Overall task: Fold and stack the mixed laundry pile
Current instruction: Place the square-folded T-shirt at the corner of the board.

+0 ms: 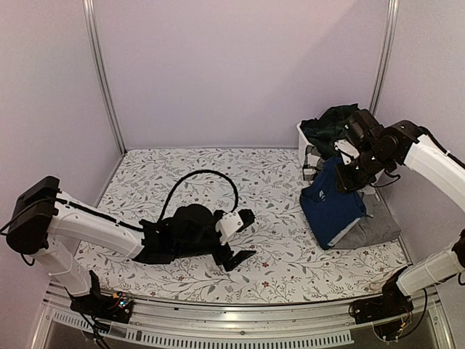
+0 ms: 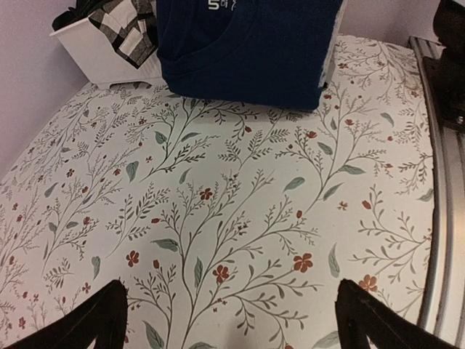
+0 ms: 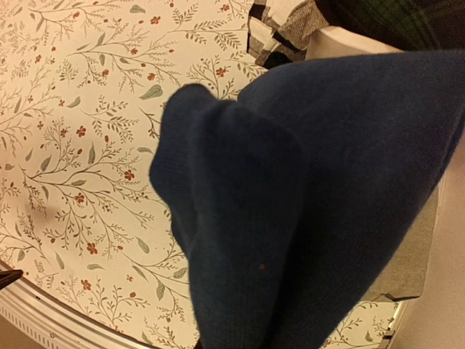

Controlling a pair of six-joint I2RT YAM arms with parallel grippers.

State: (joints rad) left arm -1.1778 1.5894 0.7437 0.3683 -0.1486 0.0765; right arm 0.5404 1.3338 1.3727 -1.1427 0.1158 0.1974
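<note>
arms (image 1: 94, 229): white shells, black joints | cable (image 1: 207, 171): black | left pincer (image 1: 244, 237): black

Shirt (image 1: 330, 209) hangs from my right gripper (image 1: 346, 180) over folded garment (image 1: 378, 229), right side of table cloth (image 1: 276, 182). Bin (image 1: 301, 138) with clothes (image 1: 330, 123) behind. My left gripper (image 1: 249, 236) is centre-front.

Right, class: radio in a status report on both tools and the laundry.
Left tool open, empty, low over table cloth. Right tool shut on navy garment, held up by its top. Grey garment beneath; white bin close behind.
</note>
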